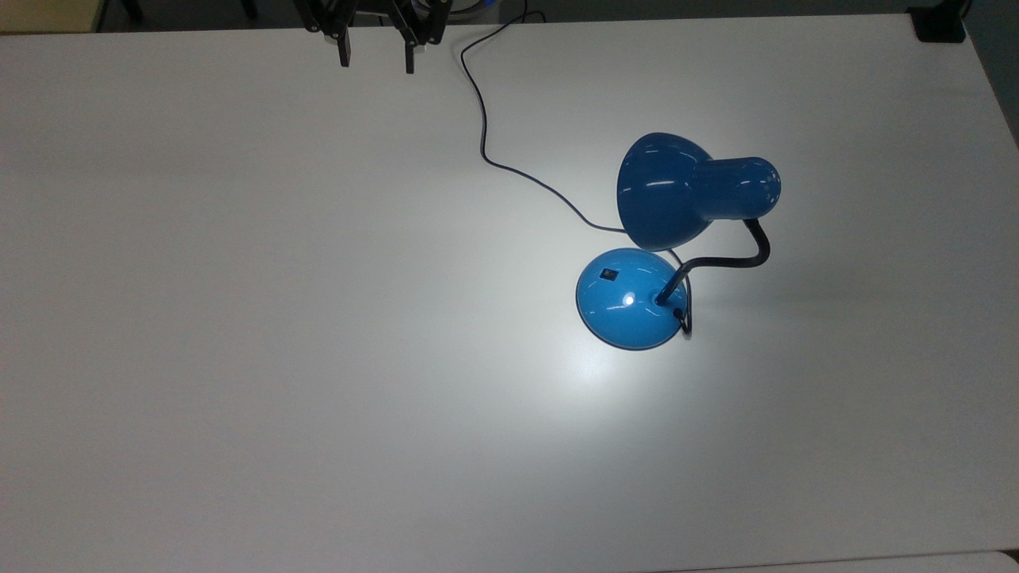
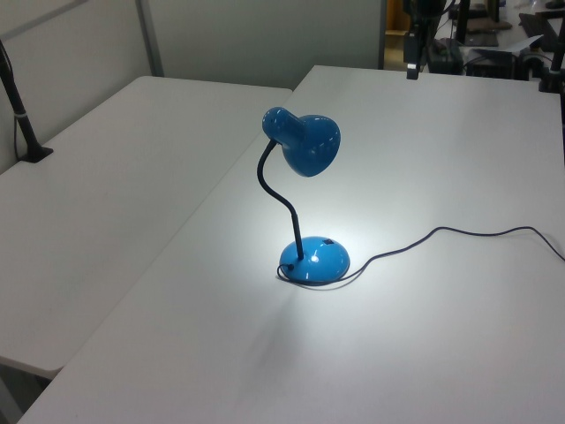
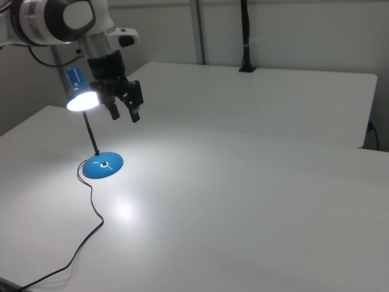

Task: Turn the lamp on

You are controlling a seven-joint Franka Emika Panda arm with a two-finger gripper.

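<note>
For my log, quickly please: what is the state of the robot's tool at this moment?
Tool: open, fingers spread apart, holding nothing, raised at the far edge of the white table, away from the glossy blue desk lamp.

White rounded arm (image 3: pixel 58 21), grey joint band, black two-fingered claw (image 3: pixel 124 114).
</note>
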